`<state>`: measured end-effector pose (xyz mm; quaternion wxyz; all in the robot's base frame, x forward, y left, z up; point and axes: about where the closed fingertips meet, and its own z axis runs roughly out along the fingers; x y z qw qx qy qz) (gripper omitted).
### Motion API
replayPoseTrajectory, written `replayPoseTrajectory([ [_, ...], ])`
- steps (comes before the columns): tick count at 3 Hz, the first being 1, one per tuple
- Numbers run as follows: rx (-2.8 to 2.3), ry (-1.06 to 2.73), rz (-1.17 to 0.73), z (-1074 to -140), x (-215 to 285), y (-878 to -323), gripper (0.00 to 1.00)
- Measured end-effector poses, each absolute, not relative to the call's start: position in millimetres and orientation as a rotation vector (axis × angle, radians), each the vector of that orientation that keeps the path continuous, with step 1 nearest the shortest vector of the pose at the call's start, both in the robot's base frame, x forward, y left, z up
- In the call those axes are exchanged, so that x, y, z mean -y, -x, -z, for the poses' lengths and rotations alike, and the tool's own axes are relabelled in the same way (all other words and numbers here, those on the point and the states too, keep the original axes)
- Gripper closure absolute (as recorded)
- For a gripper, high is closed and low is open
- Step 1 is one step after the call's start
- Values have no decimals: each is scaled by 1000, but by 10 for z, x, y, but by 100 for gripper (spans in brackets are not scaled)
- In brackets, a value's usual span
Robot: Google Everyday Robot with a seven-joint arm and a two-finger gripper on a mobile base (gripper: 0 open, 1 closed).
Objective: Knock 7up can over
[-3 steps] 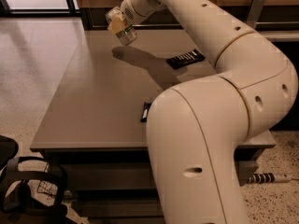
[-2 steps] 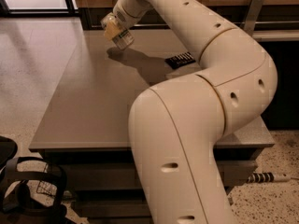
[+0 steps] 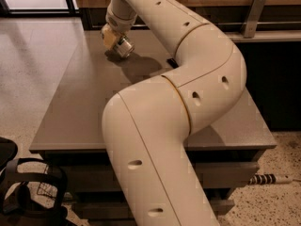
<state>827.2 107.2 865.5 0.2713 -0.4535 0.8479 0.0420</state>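
The gripper point(image 3: 112, 36) is low over the table's point(image 3: 80, 102) far left part, touching the can point(image 3: 123, 47); it is closed, holding the can. The can looks tilted. I am lowering it to the table.

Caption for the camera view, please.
Arm reaches across the table, hand at the tilted 7up can near the far edge.

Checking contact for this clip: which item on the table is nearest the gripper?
The 7up can, tilted, shiny end showing, in the gripper at the table far left; the dark flat item lies farther off, partly behind the arm.
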Motion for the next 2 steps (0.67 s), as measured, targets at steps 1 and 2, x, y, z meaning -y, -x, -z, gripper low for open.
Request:
replayPoseTrajectory([
  [1, -2353, 1293, -144, -8438, -1194, -8188, 100],
  [2, -2359, 1341, -208, -8299, -1340, -8162, 100],
])
